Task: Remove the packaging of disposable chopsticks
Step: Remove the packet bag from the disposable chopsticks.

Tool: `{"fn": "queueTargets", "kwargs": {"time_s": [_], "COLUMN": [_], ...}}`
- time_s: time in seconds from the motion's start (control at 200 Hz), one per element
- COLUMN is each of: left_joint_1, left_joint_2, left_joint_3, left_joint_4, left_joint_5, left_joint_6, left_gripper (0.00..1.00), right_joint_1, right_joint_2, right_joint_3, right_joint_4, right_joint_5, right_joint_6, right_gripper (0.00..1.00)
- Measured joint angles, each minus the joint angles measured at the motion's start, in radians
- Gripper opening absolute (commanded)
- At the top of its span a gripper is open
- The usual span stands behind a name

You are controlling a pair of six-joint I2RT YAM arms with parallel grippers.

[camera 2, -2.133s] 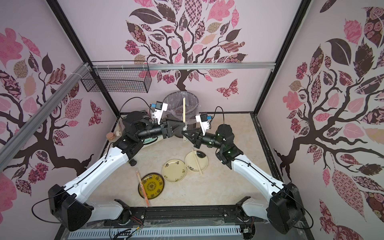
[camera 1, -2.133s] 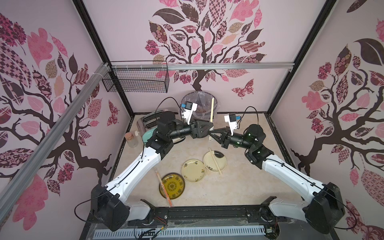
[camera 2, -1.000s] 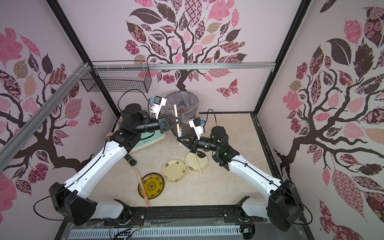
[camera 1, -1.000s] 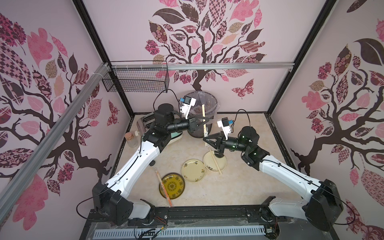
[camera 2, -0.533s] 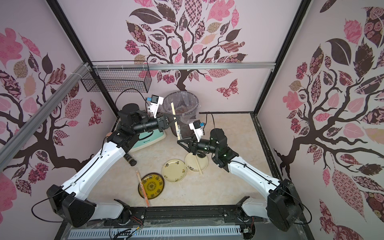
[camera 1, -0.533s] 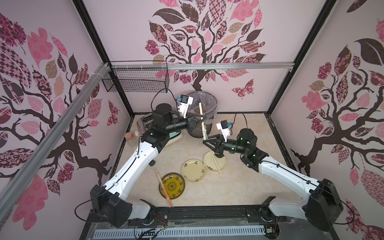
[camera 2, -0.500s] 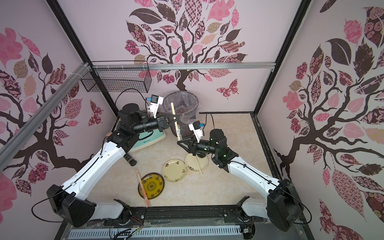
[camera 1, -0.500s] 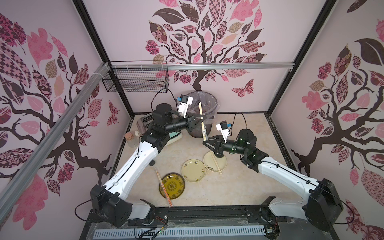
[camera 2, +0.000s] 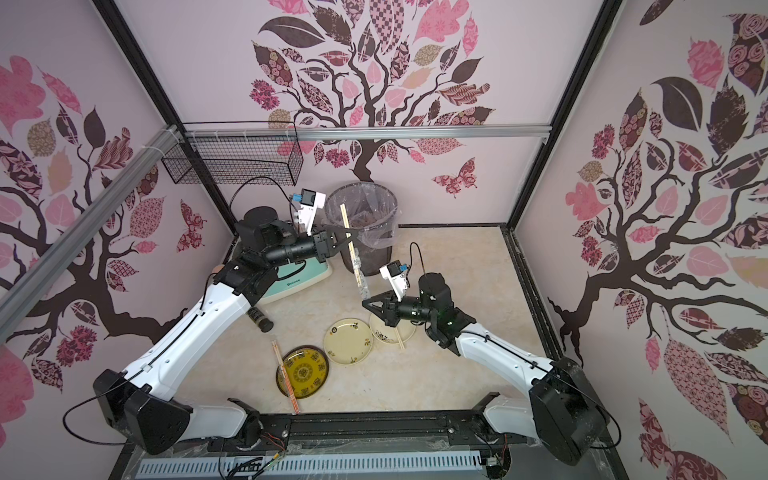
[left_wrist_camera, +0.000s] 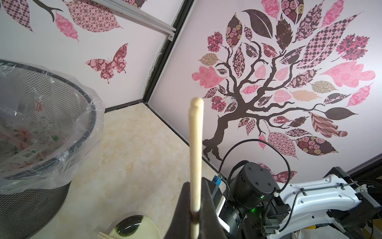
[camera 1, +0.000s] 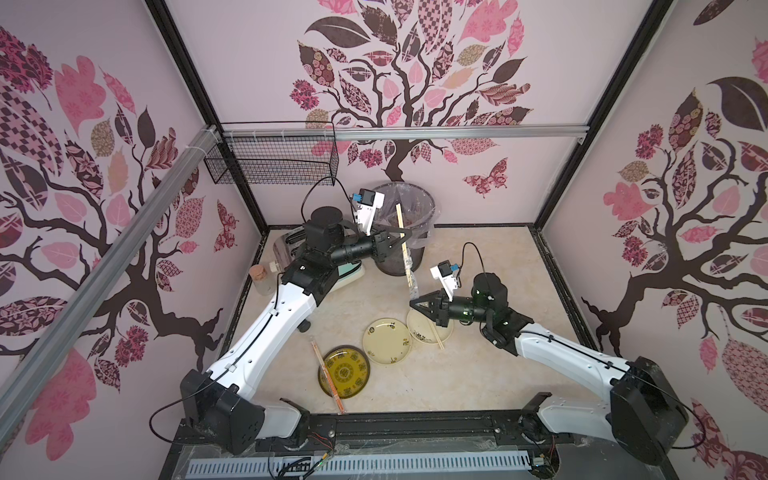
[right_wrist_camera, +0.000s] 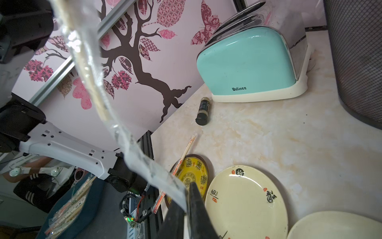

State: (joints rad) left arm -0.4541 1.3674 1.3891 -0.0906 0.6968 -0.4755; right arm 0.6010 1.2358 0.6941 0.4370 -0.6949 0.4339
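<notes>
Sleeve: clear plastic sleeve (right_wrist_camera: 132, 149), limp, slippery; right gripper (camera 1: 412, 302) pinches its end.
Sticks: pale wooden chopsticks (camera 1: 400, 216), stiff; left gripper (camera 1: 400, 240) clamps them beside black mesh bin (camera 1: 432, 208).

Pale pink walls (camera 1: 257, 83) with brown-and-pink tree decals (camera 1: 399, 158). Black corner posts (camera 1: 186, 72). Aluminium rail (camera 1: 457, 133) across back wall, black wire basket (camera 1: 270, 160) hung beneath. Beige marble-look floor (camera 1: 490, 266), possibly laminate. Soft, even light.

A lined mesh bin (camera 2: 382, 232) stands just beyond the left claw (camera 1: 401, 237), a mint toaster (right_wrist_camera: 248, 66) and a small dark bottle (right_wrist_camera: 203, 110) lie behind and below it, and under the right claw (camera 1: 413, 303) sits a cream plate (camera 1: 419, 332), with a second cream plate (camera 1: 386, 343) and a yellow plate (camera 1: 347, 368) farther to its left.
</notes>
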Motion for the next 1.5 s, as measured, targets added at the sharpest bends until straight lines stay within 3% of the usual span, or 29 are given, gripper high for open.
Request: {"fn": "queueTargets", "kwargs": {"time_s": [0.165, 0.325, 0.45, 0.79, 1.015, 1.19, 1.276, 1.356, 1.501], "left_joint_1": [0.000, 0.000, 0.000, 0.002, 0.002, 0.002, 0.002, 0.002, 0.002], "left_joint_2": [0.000, 0.000, 0.000, 0.000, 0.000, 0.000, 0.000, 0.000, 0.000], "left_joint_3": [0.000, 0.000, -0.001, -0.004, -0.004, -0.004, -0.004, -0.005, -0.010], "left_joint_4": [0.000, 0.001, 0.005, 0.029, 0.030, 0.030, 0.035, 0.039, 0.043], "left_joint_5": [0.002, 0.008, 0.013, 0.013, 0.013, 0.013, 0.016, 0.016, 0.023], "left_joint_6": [-0.004, -0.006, -0.011, -0.014, -0.013, -0.014, -0.016, -0.019, -0.022], "left_gripper": [0.00, 0.00, 0.00, 0.00, 0.00, 0.00, 0.00, 0.00, 0.00], "right_joint_1": [0.000, 0.000, 0.000, 0.002, 0.002, 0.002, 0.002, 0.002, 0.002], "right_joint_2": [-0.032, -0.037, -0.034, -0.006, -0.027, -0.051, -0.056, -0.052, -0.044], "right_joint_3": [0.009, 0.069, 0.117, 0.118, 0.008, -0.011, -0.006, 0.017, 0.071], "right_joint_4": [-0.014, -0.052, -0.060, -0.051, -0.058, -0.066, -0.066, -0.071, -0.067], "right_joint_5": [0.018, 0.041, 0.048, 0.035, 0.033, 0.036, 0.037, 0.039, 0.045], "right_joint_6": [-0.013, -0.032, -0.037, -0.034, -0.029, -0.022, -0.016, -0.019, -0.027], "right_gripper": [0.49, 0.50, 0.42, 0.01, 0.00, 0.14, 0.40, 0.53, 0.55]}}
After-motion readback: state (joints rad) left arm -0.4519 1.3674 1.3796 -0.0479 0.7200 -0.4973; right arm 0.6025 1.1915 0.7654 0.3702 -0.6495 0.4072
